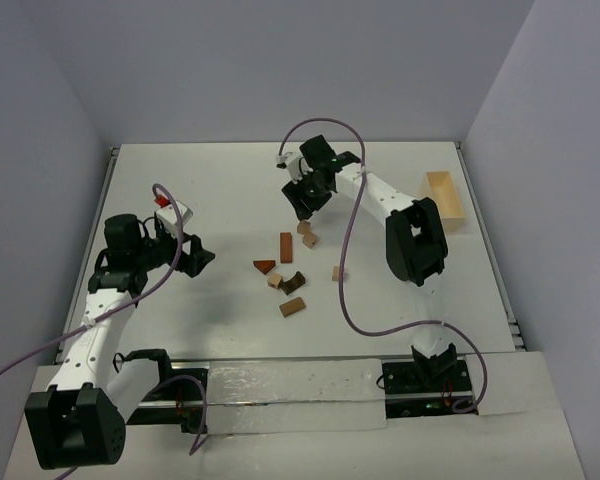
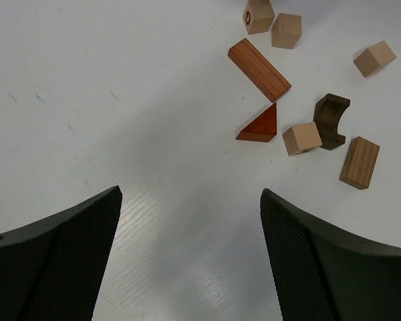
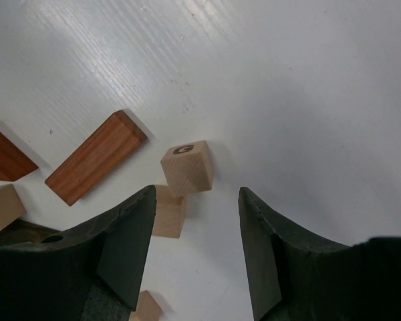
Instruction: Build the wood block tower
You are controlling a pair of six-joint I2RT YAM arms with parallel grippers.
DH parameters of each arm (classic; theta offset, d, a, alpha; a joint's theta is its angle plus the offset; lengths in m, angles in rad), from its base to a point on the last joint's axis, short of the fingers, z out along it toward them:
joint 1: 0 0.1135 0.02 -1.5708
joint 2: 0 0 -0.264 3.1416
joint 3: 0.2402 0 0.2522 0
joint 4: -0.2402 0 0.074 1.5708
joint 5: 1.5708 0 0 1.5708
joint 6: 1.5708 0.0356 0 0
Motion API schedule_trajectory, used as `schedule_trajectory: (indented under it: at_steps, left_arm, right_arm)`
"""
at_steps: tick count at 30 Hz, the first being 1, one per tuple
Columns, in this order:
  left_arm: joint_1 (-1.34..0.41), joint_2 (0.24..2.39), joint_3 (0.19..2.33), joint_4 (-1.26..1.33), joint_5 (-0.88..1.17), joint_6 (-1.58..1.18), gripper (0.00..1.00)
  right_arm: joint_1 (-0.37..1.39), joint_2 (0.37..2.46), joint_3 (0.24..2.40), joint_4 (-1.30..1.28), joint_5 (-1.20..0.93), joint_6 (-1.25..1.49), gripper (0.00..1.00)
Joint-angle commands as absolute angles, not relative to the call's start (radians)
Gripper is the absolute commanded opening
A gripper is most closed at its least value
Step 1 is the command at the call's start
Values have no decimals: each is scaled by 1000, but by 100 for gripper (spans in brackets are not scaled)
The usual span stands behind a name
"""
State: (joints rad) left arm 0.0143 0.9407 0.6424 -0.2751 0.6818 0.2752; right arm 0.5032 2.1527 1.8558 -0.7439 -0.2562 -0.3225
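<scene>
1. Your left end effector (image 2: 190,200) hangs released and empty, left of the blocks.
2. No tower yet: small tan-to-reddish wooden blocks (image 1: 292,307) lie scattered mid-worktop (image 1: 180,180); likely light, rigid, smooth.
3. Your right end effector (image 3: 197,192), jaws apart and empty, nears the pale lettered wooden cube (image 3: 186,167); pinch its flat opposite faces.

Open table (image 1: 180,190) before the left hand (image 1: 202,258) — scattered blocks (image 1: 286,247) crowd the centre, cubes (image 3: 187,167) below the right hand (image 1: 302,208).

Top view looks down; close wrist views share the reddish bar (image 2: 258,69).
</scene>
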Motion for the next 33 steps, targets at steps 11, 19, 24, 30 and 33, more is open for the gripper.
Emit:
schedule_trajectory:
  at_steps: [11,19,24,30,33]
  left_arm:
    - [10,960,643,-219,666,282,90]
    - [9,963,644,-218,664,276,90]
    - [9,966,647,-213,666,272,90]
    - [11,964,645,-213,665,269,90]
    - [9,962,644,-213,666,268,90]
  right_arm:
    - [489,2290,2009,-787,-312,-224,58]
    - [477,2329,1999,-795,-317,-176,51]
    - [477,2323,1965,-793,-330,-161,44]
    - [474,2312,1934,-801,-357,-99,38]
    - [469,2309,1920,-803,-374,-65,38]
